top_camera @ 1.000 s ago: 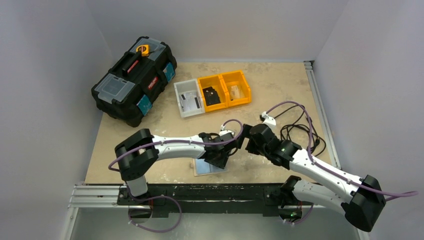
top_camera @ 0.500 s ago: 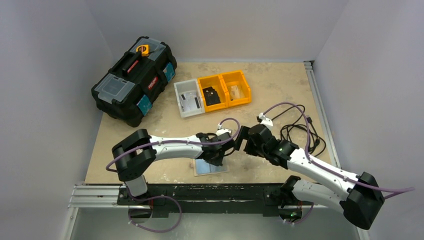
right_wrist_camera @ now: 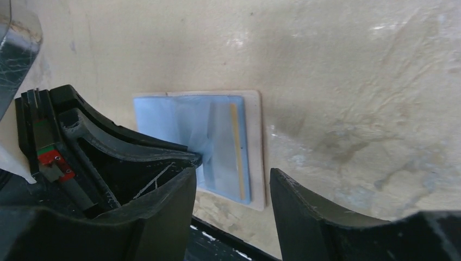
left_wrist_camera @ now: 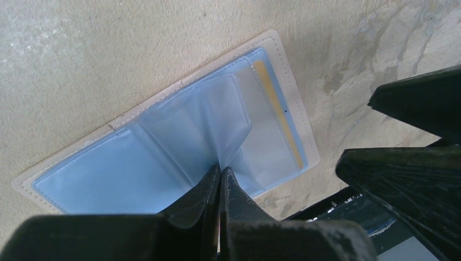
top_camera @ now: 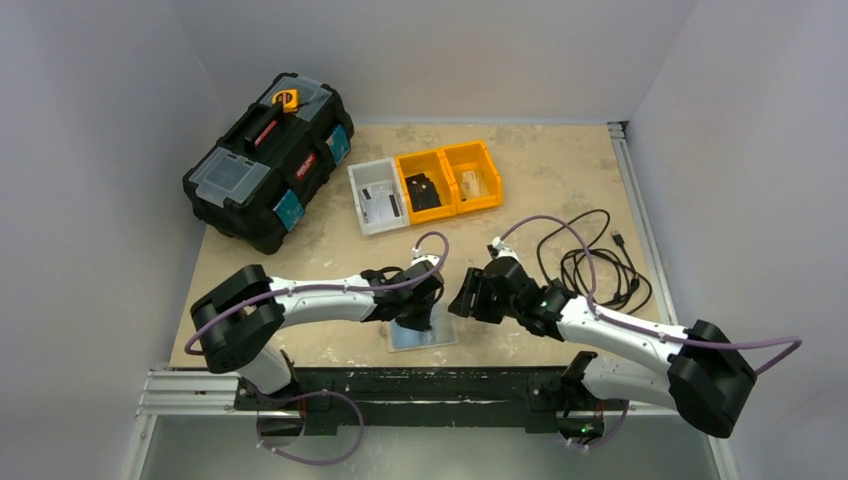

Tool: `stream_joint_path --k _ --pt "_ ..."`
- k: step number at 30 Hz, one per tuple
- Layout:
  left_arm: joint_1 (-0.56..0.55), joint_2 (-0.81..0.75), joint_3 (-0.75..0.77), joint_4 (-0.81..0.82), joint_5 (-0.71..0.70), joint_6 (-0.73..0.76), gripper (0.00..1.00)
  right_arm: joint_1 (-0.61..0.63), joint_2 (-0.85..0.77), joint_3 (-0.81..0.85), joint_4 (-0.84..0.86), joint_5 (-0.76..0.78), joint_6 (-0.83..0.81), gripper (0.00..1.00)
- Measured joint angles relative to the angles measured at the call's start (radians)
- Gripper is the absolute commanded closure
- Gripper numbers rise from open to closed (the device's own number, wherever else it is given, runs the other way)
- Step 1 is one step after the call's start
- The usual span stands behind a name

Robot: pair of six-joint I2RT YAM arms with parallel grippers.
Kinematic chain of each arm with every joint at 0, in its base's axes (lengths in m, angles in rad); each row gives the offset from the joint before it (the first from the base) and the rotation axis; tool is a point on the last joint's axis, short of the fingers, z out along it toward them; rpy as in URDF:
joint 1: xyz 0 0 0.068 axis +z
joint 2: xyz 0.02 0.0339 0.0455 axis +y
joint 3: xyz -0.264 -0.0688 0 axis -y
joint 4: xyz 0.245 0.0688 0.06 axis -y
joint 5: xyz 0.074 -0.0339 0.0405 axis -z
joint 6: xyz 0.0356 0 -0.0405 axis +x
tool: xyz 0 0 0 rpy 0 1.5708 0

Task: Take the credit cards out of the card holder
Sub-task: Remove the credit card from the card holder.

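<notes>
Your left claw came down and shut tight on clear flap of card holder. Your right claw slid close, half open, held nothing. Holder lay open at near edge of table, credit cards inside. If you pulled hard, whole holder could lift.

Card holder at near edge. Left gripper sits over its far side, right gripper just right. Open table far-right; cable coil clutters the right.
</notes>
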Motion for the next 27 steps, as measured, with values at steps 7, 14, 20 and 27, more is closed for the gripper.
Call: stream_joint_path --k 7,14,20,27 --pt "0.024 -0.101 -0.101 0.055 0.037 -0.018 1.0 0.039 0.097 0.0 0.087 -0.048 0.018 0.61" --pt "0.047 -0.183 -0.183 0.101 0.052 -0.028 1.0 0.064 0.193 0.04 0.109 -0.053 0.021 0.68" --pt "0.051 -0.223 -0.224 0.136 0.055 -0.041 1.0 0.101 0.276 0.106 0.132 -0.052 0.018 0.69" --pt "0.055 -0.268 -0.248 0.151 0.055 -0.043 1.0 0.11 0.381 0.147 0.158 -0.055 0.006 0.7"
